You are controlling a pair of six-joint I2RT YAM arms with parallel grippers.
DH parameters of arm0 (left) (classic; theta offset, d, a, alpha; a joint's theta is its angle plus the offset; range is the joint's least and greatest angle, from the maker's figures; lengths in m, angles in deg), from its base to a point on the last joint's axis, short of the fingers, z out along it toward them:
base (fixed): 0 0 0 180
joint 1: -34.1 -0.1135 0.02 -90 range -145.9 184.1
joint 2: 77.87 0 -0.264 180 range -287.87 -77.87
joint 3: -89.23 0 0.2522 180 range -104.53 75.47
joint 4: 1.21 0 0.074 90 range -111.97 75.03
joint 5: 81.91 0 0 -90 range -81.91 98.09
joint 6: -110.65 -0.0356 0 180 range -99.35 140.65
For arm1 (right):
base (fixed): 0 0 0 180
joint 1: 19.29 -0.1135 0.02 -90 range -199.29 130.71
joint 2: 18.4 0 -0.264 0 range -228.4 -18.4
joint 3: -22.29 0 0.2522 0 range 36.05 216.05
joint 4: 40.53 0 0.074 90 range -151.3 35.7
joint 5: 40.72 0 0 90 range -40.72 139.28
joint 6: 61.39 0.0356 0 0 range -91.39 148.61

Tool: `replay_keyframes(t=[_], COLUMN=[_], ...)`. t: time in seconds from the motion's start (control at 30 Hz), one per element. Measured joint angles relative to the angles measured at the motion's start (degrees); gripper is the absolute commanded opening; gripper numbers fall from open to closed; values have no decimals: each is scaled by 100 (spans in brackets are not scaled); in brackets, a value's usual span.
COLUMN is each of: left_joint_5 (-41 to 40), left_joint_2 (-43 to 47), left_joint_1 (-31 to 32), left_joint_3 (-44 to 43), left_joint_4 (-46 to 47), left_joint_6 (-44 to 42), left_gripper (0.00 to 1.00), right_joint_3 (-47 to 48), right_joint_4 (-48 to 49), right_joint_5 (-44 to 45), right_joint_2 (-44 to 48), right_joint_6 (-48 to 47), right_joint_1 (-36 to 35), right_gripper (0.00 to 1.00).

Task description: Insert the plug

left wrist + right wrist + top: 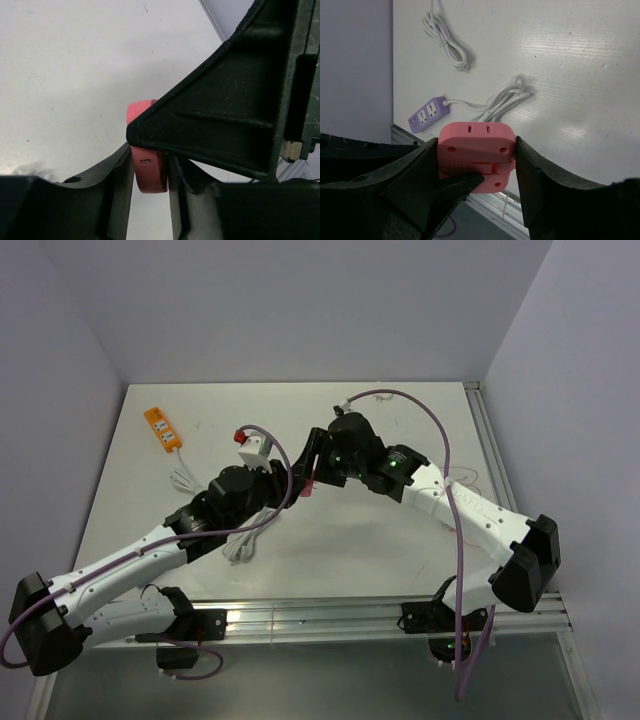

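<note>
The plug (475,137) is a salmon-pink squarish block held above the table, and my right gripper (476,152) is shut on its two side faces. In the top view both grippers meet at mid-table around the plug (313,480), the left gripper (297,480) coming from the left and the right gripper (320,465) from the right. In the left wrist view a rounded edge of the plug (148,175) sits between my left gripper's (150,166) fingers, which lie against both its sides. The right arm's black finger (225,110) crosses over it. The plug's cord is hidden.
A lilac power strip (427,114) with coiled white cord (505,97) lies on the table below the plug. Another white cord coil (447,47) lies farther off. An orange power strip (163,427) sits at the back left, my left arm's white wrist camera with a red top (252,445) near the middle.
</note>
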Motion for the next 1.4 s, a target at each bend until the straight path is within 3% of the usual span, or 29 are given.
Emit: replay_keyframes(t=[0.17, 0.27, 0.33, 0.4, 0.5, 0.63, 0.83, 1.03, 1.17, 1.4], left_joint_5=[-39, -50, -70, -85, -92, -92, 24, 378, 699, 2608], left_joint_2=[50, 103, 162, 236, 378, 632, 1036, 1029, 1069, 1300], left_joint_1=[2, 2, 2, 2, 0, -22, -142, -520, -905, -1141], left_joint_3=[0, 2, 2, 2, 2, 15, -15, -549, -992, -1438], left_joint_4=[-92, -131, -177, -205, -243, -426, -960, -1985, -2479, -2824], left_joint_6=[63, 85, 105, 107, 105, 92, -61, -470, -973, -2114], left_gripper=[17, 0, 0, 0, 0, 0, 0, 0, 0, 0], right_joint_3=[2, 7, 33, 76, 203, 678, 1113, 1080, 986, 164], right_joint_4=[26, 42, 46, 44, -2, -254, -492, -612, -581, -127], right_joint_5=[15, 9, -15, -39, -79, -9, 90, -140, -391, -2063], right_joint_2=[2, 2, 2, 2, 0, -7, 313, 1099, 1261, 761], right_joint_6=[7, 9, 9, 9, -13, -146, -518, -887, -1364, -2487], right_joint_1=[-24, -44, -55, -66, -81, -92, 219, 986, 1071, 1060], right_gripper=[2, 12, 27, 53, 78, 88, 88, 85, 84, 67])
